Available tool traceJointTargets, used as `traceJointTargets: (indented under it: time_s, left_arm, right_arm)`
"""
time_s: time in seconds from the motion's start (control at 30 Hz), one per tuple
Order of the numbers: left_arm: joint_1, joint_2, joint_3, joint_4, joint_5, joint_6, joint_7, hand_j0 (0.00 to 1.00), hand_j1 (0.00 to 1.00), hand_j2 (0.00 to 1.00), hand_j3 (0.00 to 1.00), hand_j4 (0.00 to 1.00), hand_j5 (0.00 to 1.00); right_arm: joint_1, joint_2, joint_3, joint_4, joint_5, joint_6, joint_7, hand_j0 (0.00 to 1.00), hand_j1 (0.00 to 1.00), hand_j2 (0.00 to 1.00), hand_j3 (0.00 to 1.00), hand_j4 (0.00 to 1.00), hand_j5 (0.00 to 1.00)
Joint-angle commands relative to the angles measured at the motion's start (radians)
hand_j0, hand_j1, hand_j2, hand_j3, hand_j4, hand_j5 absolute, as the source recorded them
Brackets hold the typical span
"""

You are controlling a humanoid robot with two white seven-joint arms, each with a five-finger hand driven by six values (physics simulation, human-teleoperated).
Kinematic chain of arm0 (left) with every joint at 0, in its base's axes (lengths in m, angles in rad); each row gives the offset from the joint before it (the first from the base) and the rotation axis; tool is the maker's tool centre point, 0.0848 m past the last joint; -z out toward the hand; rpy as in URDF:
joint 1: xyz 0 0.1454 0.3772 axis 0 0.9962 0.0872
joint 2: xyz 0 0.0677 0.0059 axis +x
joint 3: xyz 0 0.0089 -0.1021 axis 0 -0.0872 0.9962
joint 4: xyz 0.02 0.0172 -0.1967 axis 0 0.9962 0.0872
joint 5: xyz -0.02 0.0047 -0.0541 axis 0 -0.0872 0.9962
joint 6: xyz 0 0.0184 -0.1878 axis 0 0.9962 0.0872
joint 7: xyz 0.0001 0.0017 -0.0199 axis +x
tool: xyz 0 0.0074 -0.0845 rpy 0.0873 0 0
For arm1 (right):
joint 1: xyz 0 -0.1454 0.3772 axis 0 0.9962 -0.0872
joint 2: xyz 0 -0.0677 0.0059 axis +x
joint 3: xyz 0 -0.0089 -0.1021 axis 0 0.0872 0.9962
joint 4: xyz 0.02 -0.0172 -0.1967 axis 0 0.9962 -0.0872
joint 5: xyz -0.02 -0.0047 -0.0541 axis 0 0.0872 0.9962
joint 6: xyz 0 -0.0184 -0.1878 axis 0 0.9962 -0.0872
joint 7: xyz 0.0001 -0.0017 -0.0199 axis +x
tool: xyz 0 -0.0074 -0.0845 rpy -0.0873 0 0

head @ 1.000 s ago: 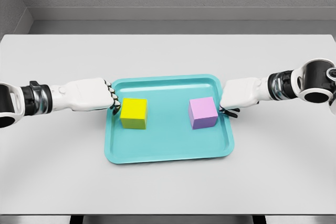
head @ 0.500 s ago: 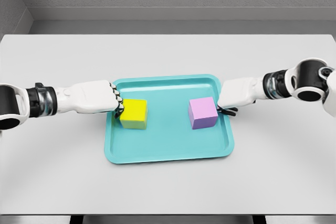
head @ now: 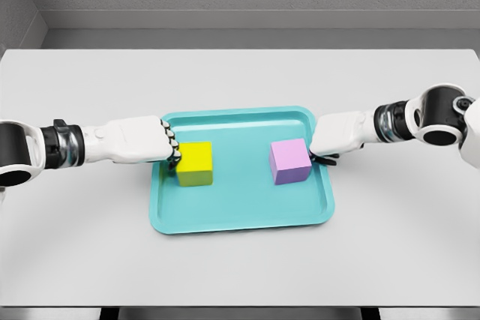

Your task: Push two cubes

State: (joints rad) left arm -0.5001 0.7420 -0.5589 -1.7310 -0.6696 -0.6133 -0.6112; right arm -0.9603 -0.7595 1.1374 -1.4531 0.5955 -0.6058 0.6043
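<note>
Yellow cube (head: 195, 163) nudged right by my left hand (head: 142, 140), fist curled, holding nothing; right hand (head: 337, 134), curled too, now touches purple cube (head: 289, 161). Push underway.

We see a matt pale-grey worktop (head: 240, 260), smooth and unmarked. On it the teal tray (head: 247, 219) looks like smooth plastic with a soft sheen along its raised rim. The yellow cube (head: 196, 162) at nine o'clock on the tray and the lilac cube (head: 289, 160) at three o'clock are flat-coloured and matt. Our left hand (head: 142, 140) and right hand (head: 337, 134) wear smooth white shells; the wrists show dark, glossy metal-like rings.
</note>
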Motion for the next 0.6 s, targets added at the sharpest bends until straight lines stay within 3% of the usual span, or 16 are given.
traceJointTargets:
  time_s: [0.0,0.57]
  left_arm:
    - [0.000,0.000,0.001,-0.005,0.004,0.002,0.000,0.46,0.46,0.46,0.46,0.46,0.46]
    - [0.000,-0.007,-0.001,-0.016,-0.002,0.002,0.000,0.46,0.46,0.46,0.46,0.46,0.46]
  right_arm:
    - [0.000,0.000,0.002,-0.001,-0.014,-0.005,0.007,0.18,0.18,0.18,0.18,0.18,0.18]
    - [-0.006,0.008,0.002,-0.006,-0.014,-0.005,0.007,0.18,0.18,0.18,0.18,0.18,0.18]
